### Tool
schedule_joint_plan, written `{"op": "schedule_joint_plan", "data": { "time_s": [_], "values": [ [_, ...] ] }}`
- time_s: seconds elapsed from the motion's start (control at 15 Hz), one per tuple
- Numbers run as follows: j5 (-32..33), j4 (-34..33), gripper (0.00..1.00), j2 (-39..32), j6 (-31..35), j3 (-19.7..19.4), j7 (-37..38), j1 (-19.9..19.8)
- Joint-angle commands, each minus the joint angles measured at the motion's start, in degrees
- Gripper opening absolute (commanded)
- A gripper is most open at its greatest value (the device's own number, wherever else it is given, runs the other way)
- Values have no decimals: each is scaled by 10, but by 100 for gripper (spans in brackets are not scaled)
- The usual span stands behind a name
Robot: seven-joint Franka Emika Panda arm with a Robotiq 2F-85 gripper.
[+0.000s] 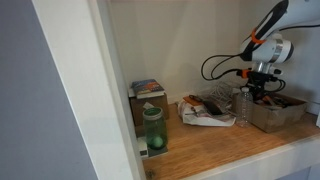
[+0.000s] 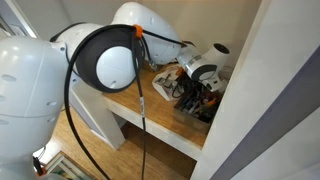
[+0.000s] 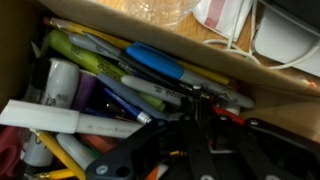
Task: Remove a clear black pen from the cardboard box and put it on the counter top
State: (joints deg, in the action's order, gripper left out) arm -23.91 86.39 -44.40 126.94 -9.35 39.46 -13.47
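Inside cardboard box: tool set low among mixed pens; jaws only slightly open. Recommended: isolate one black pen, close squarely across barrel, lift straight.

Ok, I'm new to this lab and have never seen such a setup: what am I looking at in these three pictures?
It is a white robot arm with a black pincer at its tip. Two pictures come from cameras standing outside the robot. The third comes from a camera on its wrist, looking down into the cardboard box, which is full of pens and markers. In an exterior view the box sits on the wooden counter top, with a clear bottle next to it and a green jar further along. The pincer hangs low over the box. I cannot tell whether it holds anything.
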Motion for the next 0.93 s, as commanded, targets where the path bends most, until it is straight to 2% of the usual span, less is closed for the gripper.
{"op": "schedule_joint_plan", "data": {
  "time_s": [0.0,0.47,0.87],
  "values": [
    [-14,-7,3,11,-25,12,-1,-11],
    [-23,4,3,54,-93,14,-5,-13],
    [-36,16,3,84,-104,17,-27,-19]
  ]
}}
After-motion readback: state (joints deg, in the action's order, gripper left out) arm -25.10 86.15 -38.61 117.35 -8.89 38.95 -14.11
